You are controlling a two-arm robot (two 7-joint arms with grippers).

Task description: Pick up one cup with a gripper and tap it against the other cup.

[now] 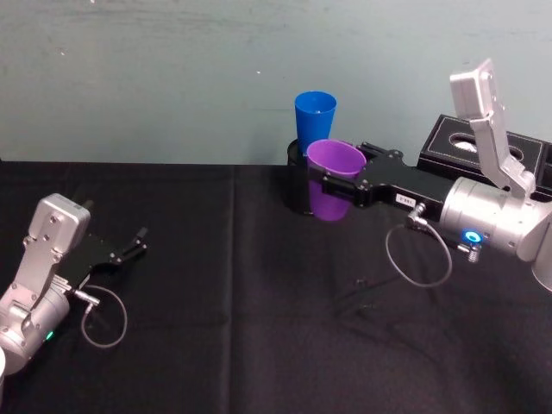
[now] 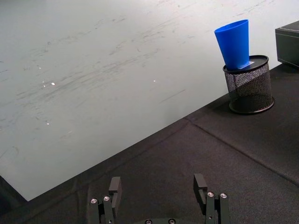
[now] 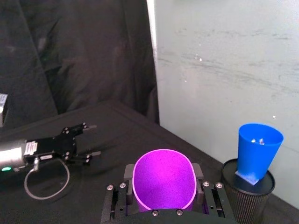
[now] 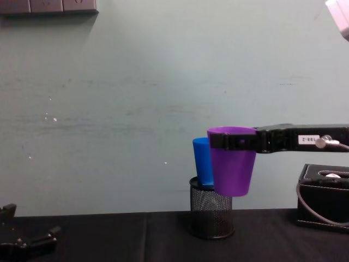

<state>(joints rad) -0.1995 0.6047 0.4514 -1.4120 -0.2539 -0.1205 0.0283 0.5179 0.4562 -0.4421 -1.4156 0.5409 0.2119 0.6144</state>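
now the right gripper (image 1: 342,172) is clamped tight on the purple cup (image 4: 233,174) just under its rim. it holds the cup up in the air, right of the middle in the chest view. i think it is up high because the blue cup (image 1: 315,112) stands in the top of a mesh pot (image 4: 211,215), so their sides can bump. they look very close, but i cannot tell if they touch. the left gripper (image 1: 138,241) hovers low at the left over the table (image 1: 216,285), fingers spread, holding nothing.

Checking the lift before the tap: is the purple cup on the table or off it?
Off it. The right claw holds the purple cup near its rim; from the chest its base hangs above the table.
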